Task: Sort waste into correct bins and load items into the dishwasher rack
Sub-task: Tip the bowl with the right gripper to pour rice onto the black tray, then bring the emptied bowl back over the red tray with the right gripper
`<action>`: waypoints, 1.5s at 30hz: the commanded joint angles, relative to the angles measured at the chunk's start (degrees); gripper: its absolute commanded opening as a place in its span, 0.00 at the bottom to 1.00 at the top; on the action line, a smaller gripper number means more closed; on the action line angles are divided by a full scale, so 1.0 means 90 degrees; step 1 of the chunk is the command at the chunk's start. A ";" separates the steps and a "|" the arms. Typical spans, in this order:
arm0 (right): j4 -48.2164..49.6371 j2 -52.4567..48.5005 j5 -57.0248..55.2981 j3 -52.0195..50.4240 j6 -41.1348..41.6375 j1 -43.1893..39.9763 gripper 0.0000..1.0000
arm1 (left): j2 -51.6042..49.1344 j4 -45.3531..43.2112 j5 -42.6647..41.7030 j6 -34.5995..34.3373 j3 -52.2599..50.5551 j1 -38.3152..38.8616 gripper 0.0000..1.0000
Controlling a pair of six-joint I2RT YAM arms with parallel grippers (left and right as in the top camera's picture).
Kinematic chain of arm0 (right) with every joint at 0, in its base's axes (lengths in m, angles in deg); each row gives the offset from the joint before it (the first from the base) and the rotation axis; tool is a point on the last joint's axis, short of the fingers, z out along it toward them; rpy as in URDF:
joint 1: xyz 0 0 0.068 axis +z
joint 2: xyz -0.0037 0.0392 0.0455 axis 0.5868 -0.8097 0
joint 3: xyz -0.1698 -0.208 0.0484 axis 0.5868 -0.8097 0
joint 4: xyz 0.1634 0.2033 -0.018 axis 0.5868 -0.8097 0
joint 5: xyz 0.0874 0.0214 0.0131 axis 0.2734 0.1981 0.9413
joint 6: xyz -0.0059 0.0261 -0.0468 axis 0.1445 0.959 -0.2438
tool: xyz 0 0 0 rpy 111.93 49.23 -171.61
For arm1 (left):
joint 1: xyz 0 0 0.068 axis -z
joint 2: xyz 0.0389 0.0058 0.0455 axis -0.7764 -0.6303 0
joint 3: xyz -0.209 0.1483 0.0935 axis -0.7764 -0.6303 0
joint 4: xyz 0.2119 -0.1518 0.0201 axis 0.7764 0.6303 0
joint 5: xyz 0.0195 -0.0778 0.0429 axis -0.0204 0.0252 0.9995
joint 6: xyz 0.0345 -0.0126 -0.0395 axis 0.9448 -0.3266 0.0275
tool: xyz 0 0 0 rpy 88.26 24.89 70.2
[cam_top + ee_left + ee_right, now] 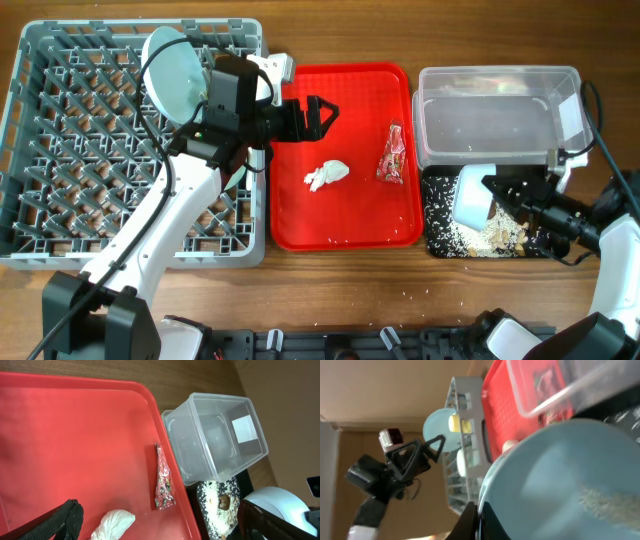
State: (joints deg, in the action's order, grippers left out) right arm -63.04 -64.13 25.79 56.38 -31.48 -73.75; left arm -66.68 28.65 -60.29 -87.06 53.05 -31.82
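- The pale blue bowl (470, 195) hangs tipped on its side over the black tray (435, 235). The right gripper (492, 186) is pinched shut on its rim.
- Judged step: emptying food scraps from the bowl into the black tray.
- A streak of rice (605, 500) clings to the bowl's inner wall in the right wrist view. A steeper tilt or a light shake would likely clear it.
- Keep the bowl's lower rim inside the tray walls. Stray grains (410, 295) already lie on the table (330, 290) in front of the trays.
- The grip sits on 1 thin, smooth edge, so jolting could let the bowl slip. Move slowly.
- The clear tub (495, 110) stands just behind the black tray, and its near wall is close to the bowl. A wide swing backward risks a knock.
- 2 waste items lie on the red tray (300, 225), apart from each other: the tissue (327, 175) and the wrapper (392, 155).
- The left gripper (318, 115) is spread wide and holds nothing. It hovers over the red tray's rear left part, clear of both items.
- The rack (60, 150) is well apart from the bowl, with the plate (180, 75) standing in its rear rows.
- The left arm crosses the rack's right side and would obstruct carrying the bowl there.
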 commanded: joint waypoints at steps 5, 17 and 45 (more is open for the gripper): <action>-0.0107 0.0002 0.0750 0.0029 -0.0901 -0.0007 0.04 | 0.0104 -0.0015 -0.0070 -0.0058 -0.0010 0.0007 1.00; -0.0709 0.0002 0.1328 0.0029 -0.1707 -0.0002 0.04 | 0.0104 -0.0015 -0.0070 -0.0058 -0.0010 0.0007 1.00; 0.1649 0.2565 -0.7138 0.0041 0.4002 0.6130 0.04 | 0.0104 -0.0015 -0.0070 -0.0058 -0.0010 0.0007 1.00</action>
State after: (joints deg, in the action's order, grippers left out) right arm -47.78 -39.85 -14.62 56.27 -9.62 -26.15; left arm -66.68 28.63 -60.29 -87.03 53.01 -31.82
